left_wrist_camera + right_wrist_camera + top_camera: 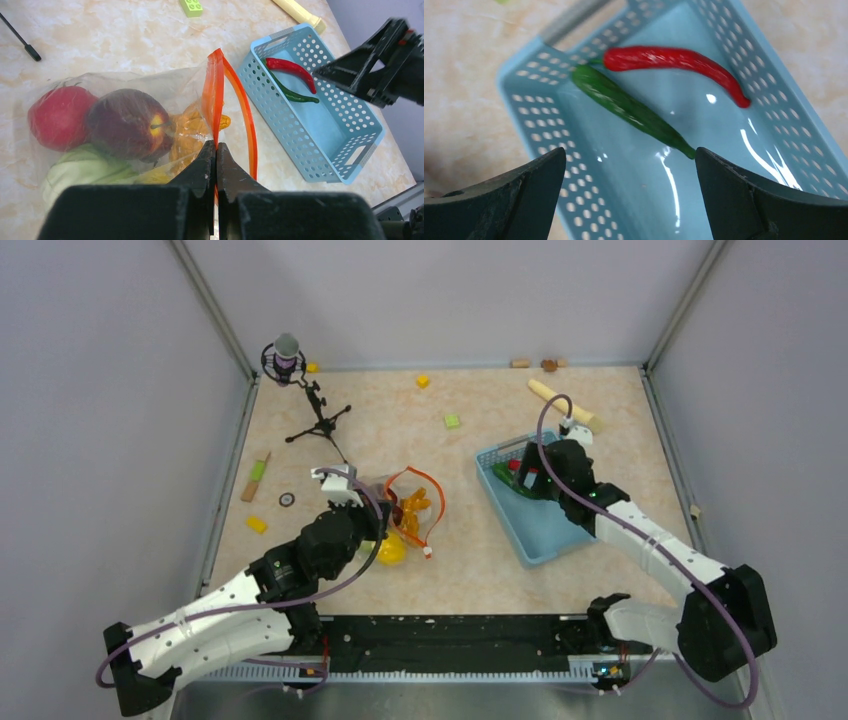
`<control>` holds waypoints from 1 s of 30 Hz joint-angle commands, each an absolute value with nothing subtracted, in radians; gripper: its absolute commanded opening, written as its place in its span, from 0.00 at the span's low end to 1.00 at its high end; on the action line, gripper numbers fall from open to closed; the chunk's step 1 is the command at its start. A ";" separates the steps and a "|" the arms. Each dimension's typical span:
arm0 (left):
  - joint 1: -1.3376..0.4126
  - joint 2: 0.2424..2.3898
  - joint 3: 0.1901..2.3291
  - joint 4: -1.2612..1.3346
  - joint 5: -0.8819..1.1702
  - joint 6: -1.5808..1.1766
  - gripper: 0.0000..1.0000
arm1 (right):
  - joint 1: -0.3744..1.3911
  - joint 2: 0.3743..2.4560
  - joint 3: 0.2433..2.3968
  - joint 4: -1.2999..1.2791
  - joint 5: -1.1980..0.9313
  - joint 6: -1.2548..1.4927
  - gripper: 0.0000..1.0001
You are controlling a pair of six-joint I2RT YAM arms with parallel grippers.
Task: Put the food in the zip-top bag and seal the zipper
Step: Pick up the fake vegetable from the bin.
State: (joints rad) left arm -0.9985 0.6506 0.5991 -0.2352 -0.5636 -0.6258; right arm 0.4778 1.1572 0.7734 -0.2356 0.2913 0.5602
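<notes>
The clear zip-top bag (pixel 125 95) lies at table centre (pixel 400 502), mouth open, its orange-red zipper (pixel 216 95) forming a loop (pixel 432 495). Inside show a red tomato (pixel 57 117), a dark red apple (pixel 127 122), a green piece (pixel 82 167), orange pieces (pixel 187 132) and a yellow lemon (pixel 390 550). My left gripper (pixel 216 147) is shut on the zipper strip at the bag's mouth. A red chili (pixel 674 62) and a green chili (pixel 629 107) lie in the light-blue basket (pixel 539 100). My right gripper (pixel 630 160) is open, empty, above the basket (pixel 535 475).
A beige wooden stick (pixel 565 405) lies behind the basket. Small yellow (pixel 422 381) and green (pixel 452 421) cubes sit at the back. A microphone on a tripod (pixel 290 365) stands at the back left. A yellow block (pixel 257 524) and a stick (pixel 256 478) lie left.
</notes>
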 commanded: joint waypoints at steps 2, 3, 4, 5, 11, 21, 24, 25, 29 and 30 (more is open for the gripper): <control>-1.003 0.653 0.599 -0.190 -0.561 -0.625 0.00 | 0.398 1.137 0.705 -0.267 0.265 0.611 0.98; -1.002 0.652 0.601 -0.192 -0.565 -0.624 0.00 | 0.388 1.147 0.698 -0.265 0.262 0.614 0.98; -1.003 0.654 0.600 -0.193 -0.565 -0.624 0.00 | 0.381 1.157 0.689 -0.263 0.261 0.623 0.97; -1.003 0.655 0.603 -0.193 -0.565 -0.624 0.00 | 0.373 1.167 0.678 -0.257 0.258 0.631 0.96; -1.003 0.653 0.603 -0.193 -0.558 -0.620 0.00 | 0.356 1.222 0.616 -0.143 0.254 0.639 0.83; -1.003 0.661 0.604 -0.191 -0.565 -0.616 0.00 | 0.357 1.272 0.576 -0.026 0.287 0.681 0.72; -1.002 0.661 0.604 -0.195 -0.580 -0.614 0.00 | 0.356 1.299 0.582 -0.023 0.294 0.685 0.72; -1.003 0.660 0.603 -0.196 -0.583 -0.615 0.00 | 0.356 1.306 0.583 -0.023 0.295 0.687 0.70; -1.003 0.659 0.603 -0.195 -0.582 -0.615 0.00 | 0.356 1.323 0.587 -0.034 0.297 0.695 0.65; -1.002 0.660 0.603 -0.195 -0.580 -0.615 0.00 | 0.357 1.320 0.584 -0.032 0.298 0.694 0.63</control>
